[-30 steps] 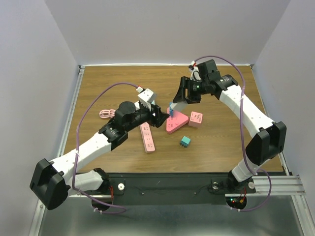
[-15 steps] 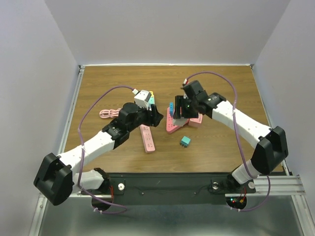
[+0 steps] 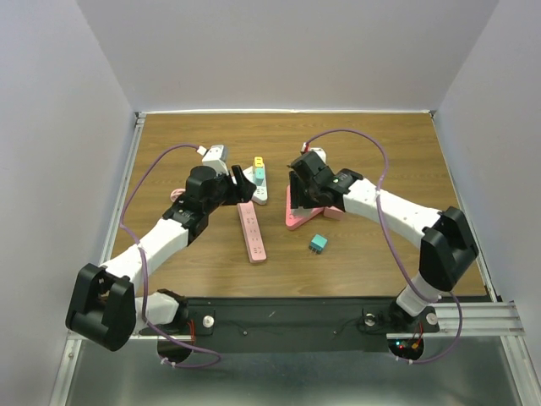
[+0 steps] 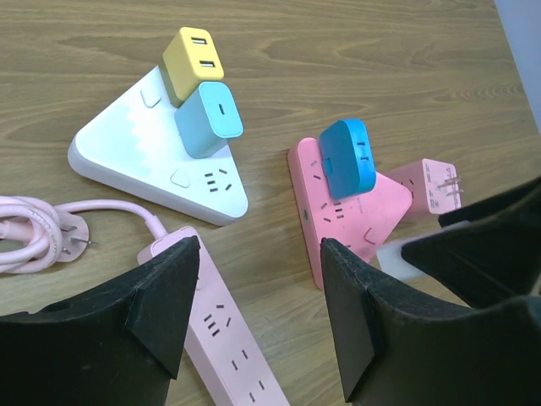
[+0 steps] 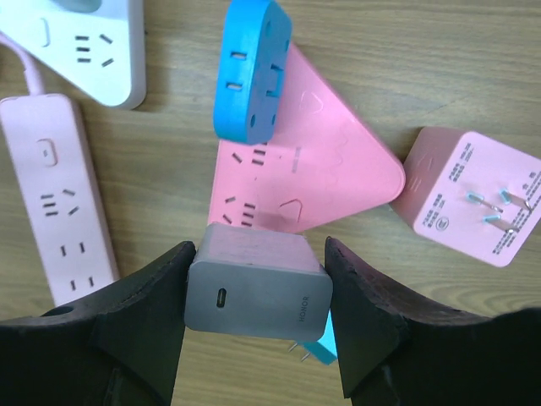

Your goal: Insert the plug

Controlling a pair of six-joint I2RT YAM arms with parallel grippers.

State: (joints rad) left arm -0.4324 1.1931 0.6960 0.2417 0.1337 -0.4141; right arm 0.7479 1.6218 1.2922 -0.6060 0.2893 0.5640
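A grey charger plug [image 5: 256,292] sits between the fingers of my right gripper [image 5: 259,254], which is shut on it. It hangs just above the near corner of the pink triangular power strip [image 5: 325,182] [image 3: 296,217], over a set of socket slots. A blue adapter [image 5: 249,72] stands plugged into that strip's far corner. My left gripper [image 4: 259,254] [image 3: 241,183] is open and empty, over the far end of the long pink power strip [image 4: 228,338].
A white triangular strip [image 4: 127,148] carries a yellow plug [image 4: 193,63] and a light blue plug [image 4: 210,118]. A pink cube plug [image 5: 473,199] lies prongs up right of the pink triangle. A teal plug [image 3: 318,244] lies nearer. A coiled pink cable [image 4: 30,237] lies left.
My right arm has moved down with the grey plug to above the pink triangular strip. My left arm has drawn back to the left, uncovering the white triangular strip.
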